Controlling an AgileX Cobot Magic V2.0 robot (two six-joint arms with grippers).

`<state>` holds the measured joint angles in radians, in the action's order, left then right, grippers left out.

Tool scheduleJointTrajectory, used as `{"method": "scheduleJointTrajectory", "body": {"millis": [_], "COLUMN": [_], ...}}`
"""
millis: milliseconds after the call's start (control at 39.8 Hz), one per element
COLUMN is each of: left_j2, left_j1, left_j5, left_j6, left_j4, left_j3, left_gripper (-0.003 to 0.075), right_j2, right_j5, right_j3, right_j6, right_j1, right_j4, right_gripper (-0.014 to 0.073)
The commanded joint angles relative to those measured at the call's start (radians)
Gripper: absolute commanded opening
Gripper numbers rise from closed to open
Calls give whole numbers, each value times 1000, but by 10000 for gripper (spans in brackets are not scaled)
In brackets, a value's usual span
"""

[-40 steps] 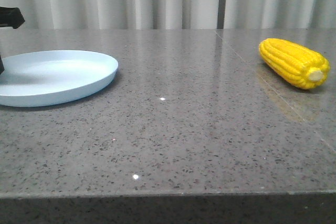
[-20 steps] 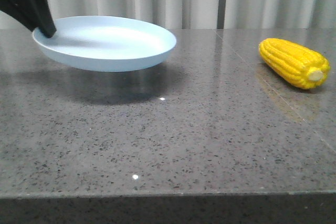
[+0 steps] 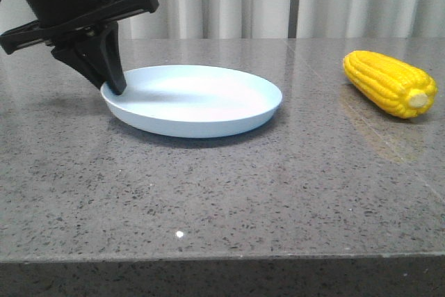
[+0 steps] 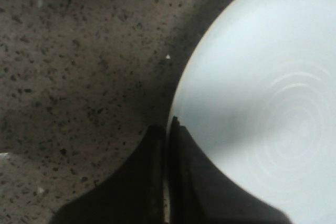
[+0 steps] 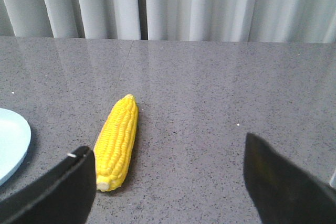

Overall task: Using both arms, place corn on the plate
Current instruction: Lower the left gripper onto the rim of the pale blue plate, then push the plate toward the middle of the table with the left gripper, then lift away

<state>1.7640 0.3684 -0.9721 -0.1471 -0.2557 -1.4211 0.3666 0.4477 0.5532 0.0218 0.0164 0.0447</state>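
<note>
Left end effector (image 3: 115, 88) clamped on the plate's (image 3: 201, 106) rim; plate rests on the desk (image 3: 222, 193). Right end effector (image 5: 168, 182) spread wide, corn (image 5: 116, 141) lying just ahead of it, untouched.

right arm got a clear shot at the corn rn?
Probably yes. The right gripper is open, and the corn lies alone on the bare table, apart from the plate, with nothing between.

Bare table (image 3: 313, 172) between plate (image 3: 208, 113) and corn (image 3: 389, 83); left hand (image 3: 115, 88) blocks plate's left rim.
</note>
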Motion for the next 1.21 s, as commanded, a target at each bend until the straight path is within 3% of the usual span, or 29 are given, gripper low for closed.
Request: {"method": "scheduleJointTrajectory", "body": {"millis": [0,201,326,452,552,728,854,1029,1130,1180], "left_j2": [-47,-47,-47,-56,-88,-158,-224,-339,-419,-453], "left_j1": [10,10,10,10,10,-1,-34,-107,-154,-175], "left_j5": [46,44,35,37,44,26,12,97,136,152], "left_j6": [-8,4,18,24,46,46,46,46,46,46], "left_j4": [-28,-28,-28,-28,-26,101,170,174,181,210], "left_j3": [-32,-32,-32,-32,-32,-32,5,104,177,217], "left_gripper": [-20,26,195,441,529,455,282,68,-20,-20], "right_j2": [12,12,12,12,12,12,12,12,12,12], "right_j5": [-77,-77,-77,-77,-77,-77,-77,-77,-77,-77], "right_j3": [36,36,36,36,36,36,36,36,36,36], "right_j6": [-7,-7,-7,-7,-7,-7,-7,-7,-7,-7], "right_j1": [-5,-5,-5,-5,-5,-5,-5,-5,-5,-5], "right_j4": [-1,-1,-1,-1,-1,-1,-1,-1,-1,-1], "right_gripper": [600,600,600,600,600,600,600,600,600,600]}}
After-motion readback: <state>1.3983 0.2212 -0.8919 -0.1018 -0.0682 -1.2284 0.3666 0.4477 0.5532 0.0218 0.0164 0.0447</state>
